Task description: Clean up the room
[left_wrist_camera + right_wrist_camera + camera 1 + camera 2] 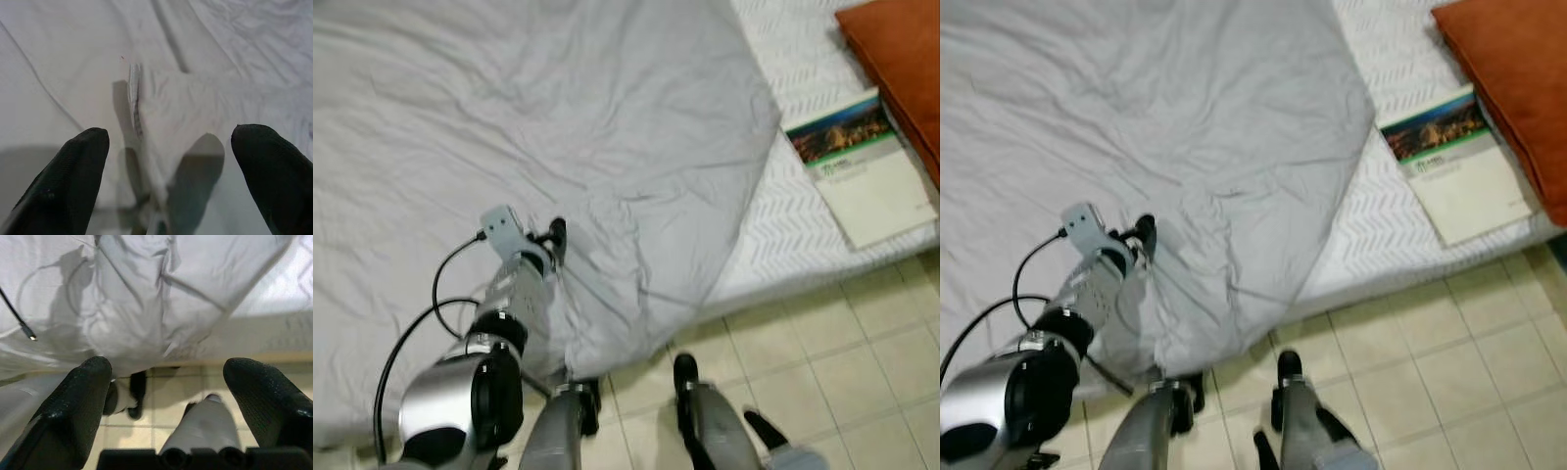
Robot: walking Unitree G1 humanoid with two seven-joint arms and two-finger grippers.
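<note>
The bed (783, 225) is only partly made; the grey sheet (558, 108) covers most of it but lies wrinkled, and its corner hangs over the near edge down toward the tiled floor (842, 343), while the white mattress cover stays bare at the right side. The left gripper (168, 161) hovers over the sheet close to the near edge, its fingers (68, 171) spread wide and holding nothing; just in front of them the cloth rises in a small fold. The right gripper (186, 401) is held higher than the bed's top, in front of its near edge above the floor, its fingers (73, 406) also spread and empty; below it the robot's feet stand near the hanging cloth. A book (862, 166) lies on the bare part near the right edge, touching or almost touching an orange pillow (901, 59) at the far right corner. I judge that most work is left: the sheet must be pulled flat across to the right, and the book probably put away. Room for moving is good on the floor to the right; the hanging corner near the feet could be stepped on.
</note>
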